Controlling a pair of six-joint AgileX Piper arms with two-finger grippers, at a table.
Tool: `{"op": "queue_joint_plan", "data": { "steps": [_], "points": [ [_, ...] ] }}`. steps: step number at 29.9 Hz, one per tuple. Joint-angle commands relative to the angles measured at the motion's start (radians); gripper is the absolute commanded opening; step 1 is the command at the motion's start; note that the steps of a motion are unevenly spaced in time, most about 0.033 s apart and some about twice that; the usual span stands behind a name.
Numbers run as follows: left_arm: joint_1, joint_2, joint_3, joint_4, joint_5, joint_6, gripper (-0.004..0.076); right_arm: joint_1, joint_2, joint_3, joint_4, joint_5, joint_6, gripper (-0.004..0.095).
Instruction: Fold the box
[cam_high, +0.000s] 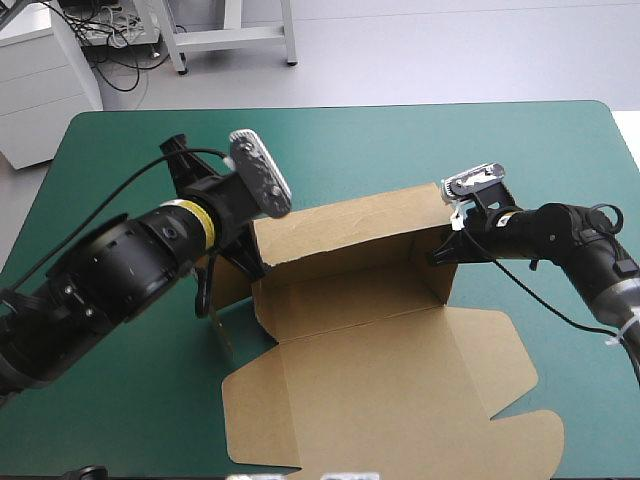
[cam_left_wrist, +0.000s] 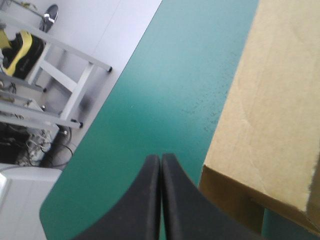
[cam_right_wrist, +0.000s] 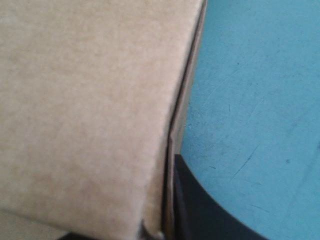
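Note:
The brown box (cam_high: 350, 290) stands mid-table with its back and side walls raised. Its lid panel (cam_high: 400, 400) lies flat toward the near edge. My left gripper (cam_high: 250, 262) is shut with nothing in it, just outside the box's left wall. In the left wrist view its fingertips (cam_left_wrist: 161, 158) meet beside the corner of the box (cam_left_wrist: 272, 115). My right gripper (cam_high: 441, 255) is at the right wall's far corner. There the wall of the box (cam_right_wrist: 90, 110) runs between the fingers. One black finger (cam_right_wrist: 205, 210) shows outside the board; the other is hidden behind it.
A side flap (cam_high: 226, 288) of the box sticks out to the left under my left arm. The teal-green cover (cam_high: 380, 150) stretches from the back wall to the table's far edge. The lid's tabs reach close to the near edge (cam_high: 520, 440).

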Motion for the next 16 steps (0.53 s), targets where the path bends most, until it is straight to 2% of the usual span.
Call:
{"op": "queue_joint_plan", "data": {
  "steps": [1,4,10,16],
  "points": [
    [0.152,-0.050,-0.031,-0.113,-0.113,-0.010,-0.0009,-0.002,-0.024,-0.027,0.002,-0.004,0.002,-0.0022],
    [0.286,-0.064,-0.031,-0.209,-0.129,-0.043,-0.0009,-0.002,-0.024,-0.027,0.002,-0.003,0.002,-0.0022],
    [0.524,-0.092,-0.025,-0.335,-0.071,-0.045,-0.0009,-0.002,-0.024,-0.027,0.002,0.001,0.002,-0.0022],
    [0.655,-0.126,0.006,-0.398,-0.067,-0.045,-0.0009,-0.002,-0.030,-0.028,-0.001,0.004,0.008,-0.0022]
  ]
}}
